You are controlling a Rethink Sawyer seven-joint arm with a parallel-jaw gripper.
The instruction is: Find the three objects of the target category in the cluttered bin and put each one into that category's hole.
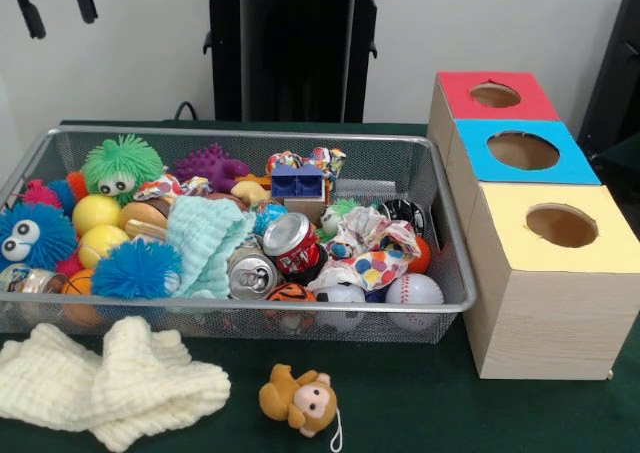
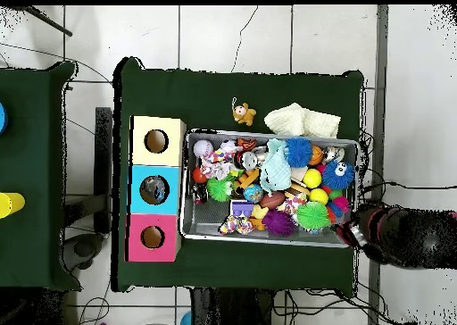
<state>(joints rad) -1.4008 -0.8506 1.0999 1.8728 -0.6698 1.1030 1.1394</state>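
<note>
— Nearest the front edge: a toy monkey, with a cream cloth at its nine o'clock, both outside the wire bin.

— And the arm?

— Drawn back; two dark gripper tips hang apart at eleven o'clock, holding nothing. Cans lie mid-bin; the boxes' holes sit at three o'clock.

Green table bears bin, three boxes, cloth, monkey.
</note>
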